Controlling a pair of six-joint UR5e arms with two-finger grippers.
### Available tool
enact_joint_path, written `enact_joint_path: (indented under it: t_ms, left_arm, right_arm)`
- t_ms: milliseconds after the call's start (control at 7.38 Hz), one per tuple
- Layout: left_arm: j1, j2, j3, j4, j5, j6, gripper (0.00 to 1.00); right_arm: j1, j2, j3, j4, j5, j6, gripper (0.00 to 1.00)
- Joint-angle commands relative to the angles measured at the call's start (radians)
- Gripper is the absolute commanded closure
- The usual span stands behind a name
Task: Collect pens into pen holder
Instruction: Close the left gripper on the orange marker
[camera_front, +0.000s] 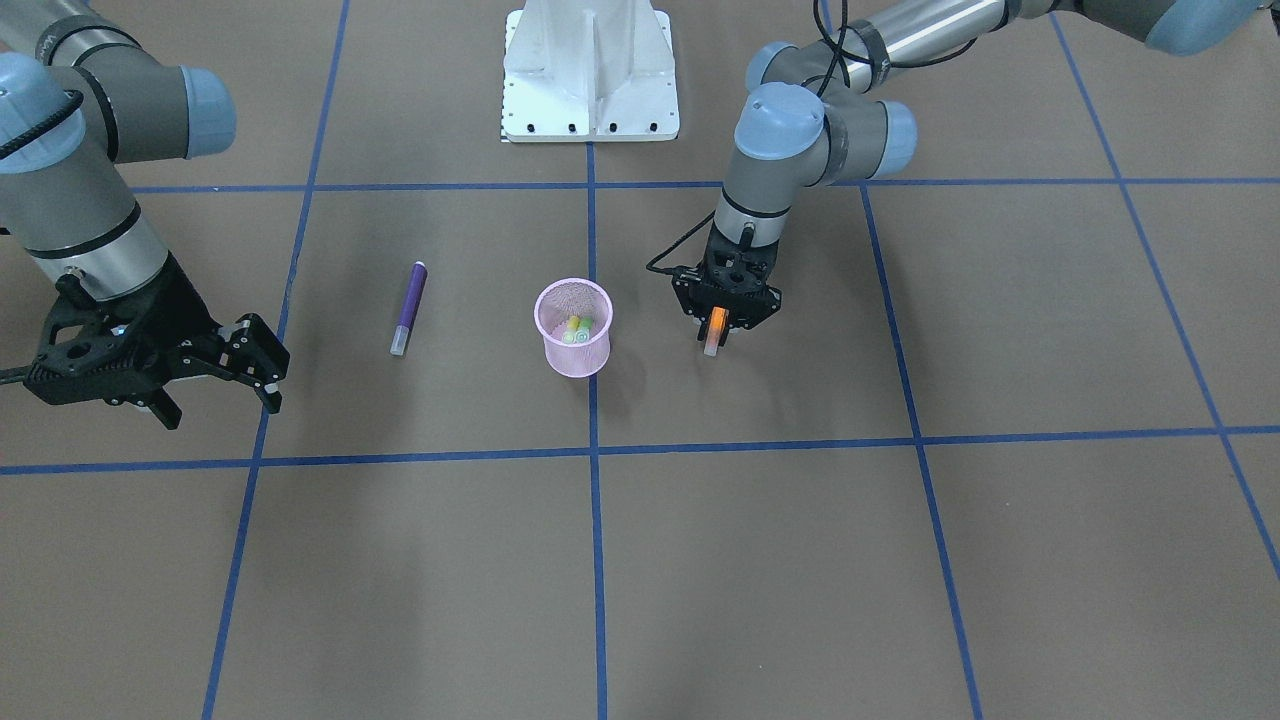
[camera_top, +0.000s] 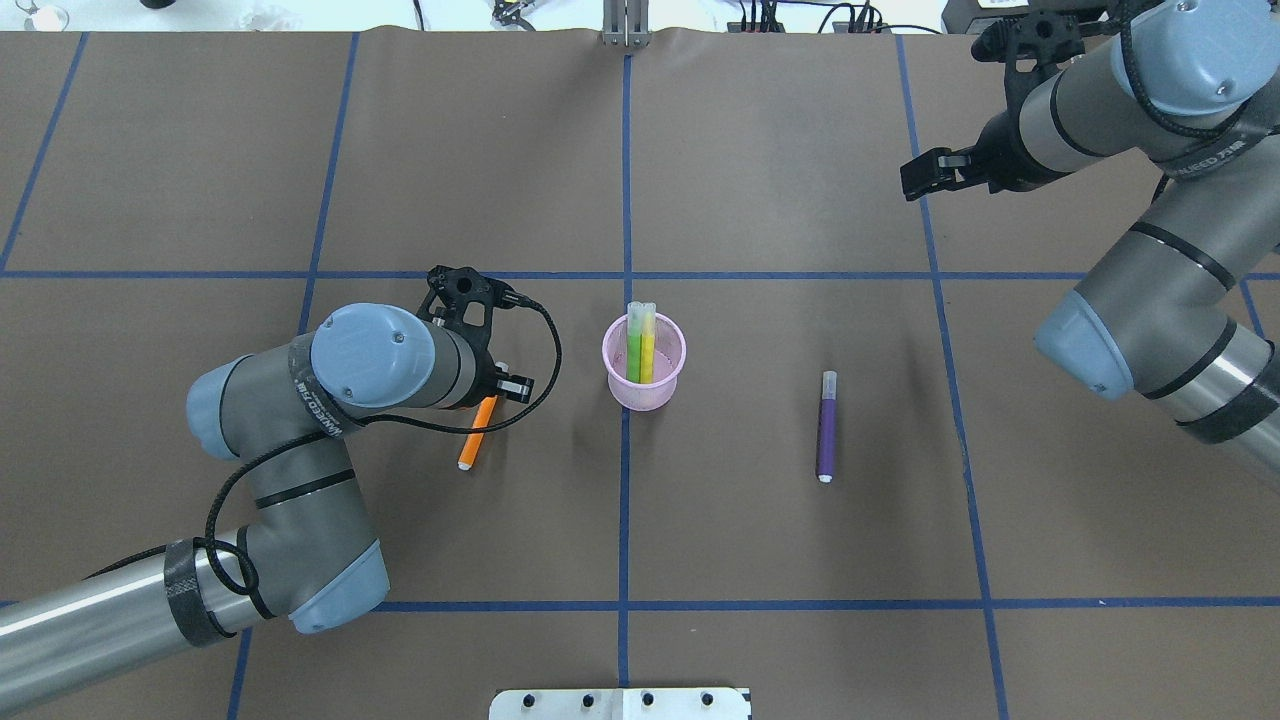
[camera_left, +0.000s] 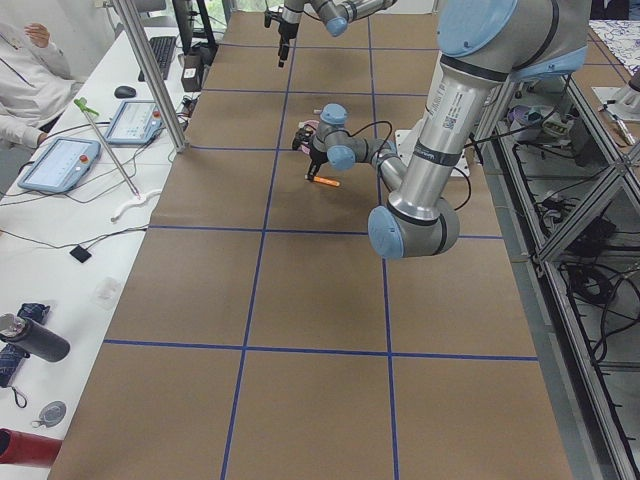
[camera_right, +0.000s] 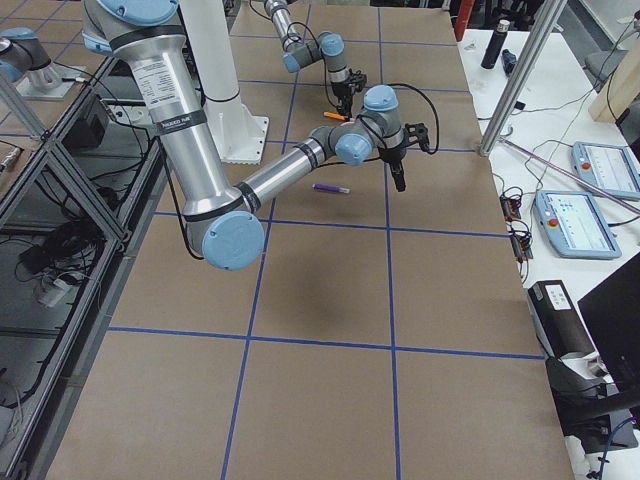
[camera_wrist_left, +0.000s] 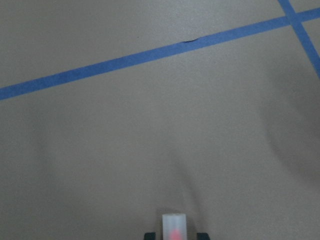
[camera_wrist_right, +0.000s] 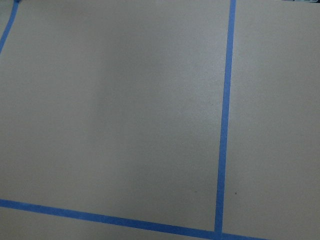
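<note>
The pink mesh pen holder (camera_front: 573, 335) (camera_top: 645, 385) stands upright at the table's middle, with a green pen (camera_top: 634, 345) and a yellowish pen (camera_top: 648, 345) in it. My left gripper (camera_front: 716, 328) (camera_top: 497, 392) is beside the cup, closing on one end of an orange pen (camera_front: 716, 322) (camera_top: 473, 435); the pen's pale cap (camera_wrist_left: 174, 227) shows between the fingertips in the left wrist view. A purple pen (camera_front: 408, 308) (camera_top: 827, 427) lies flat on the cup's other side. My right gripper (camera_front: 225, 385) (camera_top: 925, 175) is open and empty, well away from the purple pen.
Blue tape lines (camera_front: 592, 450) divide the brown table into squares. The robot's white base plate (camera_front: 590, 70) (camera_top: 620, 703) sits at the robot's edge. A side desk with tablets (camera_left: 60, 160) and a seated operator are off the far side.
</note>
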Motion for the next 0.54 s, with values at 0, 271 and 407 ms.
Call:
enact_joint_path:
  t_ms: [0,271,407]
  left_arm:
    - [0.001,0.002,0.005,0.0,0.0,-0.002,0.66]
    - [0.001,0.002,0.005,0.0,0.0,-0.002,0.68]
    - [0.001,0.002,0.001,0.0,0.0,-0.002,0.81]
  right_arm:
    - [-0.001,0.0,0.0,0.0,0.0,0.0,0.0]
    - [-0.001,0.0,0.0,0.0,0.0,0.0,0.0]
    - [-0.001,0.002,0.0,0.0,0.0,0.0,0.0]
